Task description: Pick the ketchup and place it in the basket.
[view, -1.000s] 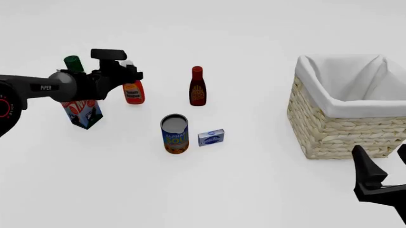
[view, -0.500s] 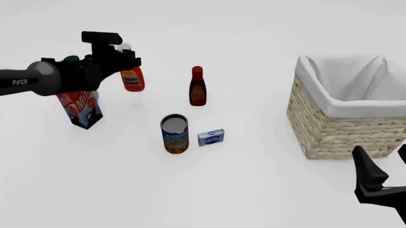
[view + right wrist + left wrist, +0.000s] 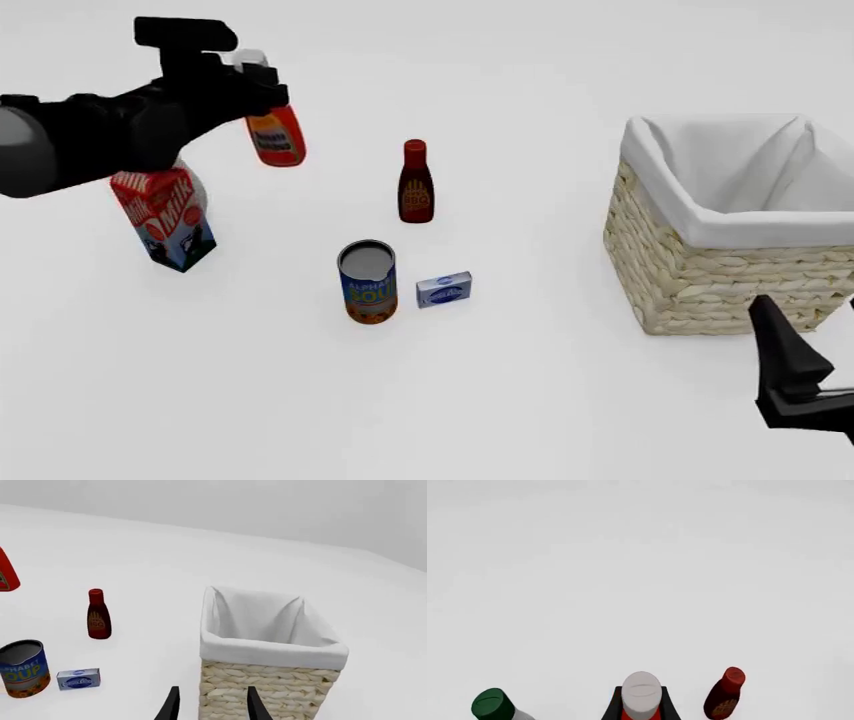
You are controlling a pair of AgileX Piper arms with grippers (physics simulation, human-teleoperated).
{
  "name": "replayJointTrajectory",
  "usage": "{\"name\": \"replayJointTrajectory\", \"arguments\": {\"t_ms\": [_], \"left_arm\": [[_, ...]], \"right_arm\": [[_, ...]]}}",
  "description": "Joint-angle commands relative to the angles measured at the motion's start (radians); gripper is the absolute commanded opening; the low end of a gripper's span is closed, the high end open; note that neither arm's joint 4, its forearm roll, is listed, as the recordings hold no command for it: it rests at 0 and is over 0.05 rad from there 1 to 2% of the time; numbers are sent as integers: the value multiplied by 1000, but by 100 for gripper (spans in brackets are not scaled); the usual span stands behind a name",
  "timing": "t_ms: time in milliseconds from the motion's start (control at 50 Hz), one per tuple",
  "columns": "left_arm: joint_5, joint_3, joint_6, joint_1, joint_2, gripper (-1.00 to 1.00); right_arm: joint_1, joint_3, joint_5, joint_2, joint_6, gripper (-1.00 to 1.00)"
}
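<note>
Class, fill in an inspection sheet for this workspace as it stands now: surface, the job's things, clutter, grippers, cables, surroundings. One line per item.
Surface: plain white table, no marks seen.
Job's things: ketchup lifted off the table in the left gripper, tilted; basket far to its right, white lining, nothing seen inside.
Clutter: maroon sauce bottle upright mid-table; soup can with a small blue box beside it; milk carton below the left arm.
Grippers: left gripper shut on the ketchup near its cap; right gripper low by the basket's near side, jaws apart, holding nothing.
Cables: nothing seen.
Surroundings: blank pale backdrop, nothing seen.
</note>
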Motion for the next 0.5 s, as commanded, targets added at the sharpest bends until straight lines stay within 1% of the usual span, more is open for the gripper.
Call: {"name": "replayJointTrajectory", "arguments": {"t_ms": [20, 40, 60, 80, 100, 140, 180, 200, 300, 320, 340, 360, 380, 420, 500], "left_arm": [[31, 61, 5, -30, -126, -100], [34, 66, 4, -33, -134, -100], [40, 74, 3, -37, -150, -100], [45, 79, 3, -39, -160, -100], [48, 82, 4, -40, -167, -100], [60, 96, 5, -47, -194, -100], [63, 101, 5, -50, -202, -100], [71, 108, 3, -56, -219, -100], [94, 124, 6, -71, -262, -100], [110, 130, 6, -80, -287, -100], [116, 132, 9, -84, -296, -100], [128, 135, 10, -91, -311, -100], [136, 136, 11, -95, -323, -100], [146, 136, 11, -101, -333, -100], [181, 136, 13, -119, -372, -100]], "right_arm": [[37, -51, -32, 41, -37, 100], [36, -59, -32, 46, -28, 100], [38, -66, -41, 63, -32, 100], [53, -75, -46, 73, -49, 100], [53, -85, -39, 67, -38, 100], [61, -106, -43, 94, -49, 100], [67, -116, -36, 89, -47, 100], [78, -127, -42, 106, -58, 100], [106, -175, -30, 141, -54, 100], [121, -188, -32, 169, -59, 100], [124, -195, -31, 171, -60, 100], [141, -216, -18, 169, -52, 100], [158, -228, -17, 185, -57, 100], [163, -236, -18, 195, -56, 100], [218, -264, -18, 235, -55, 100]]}}
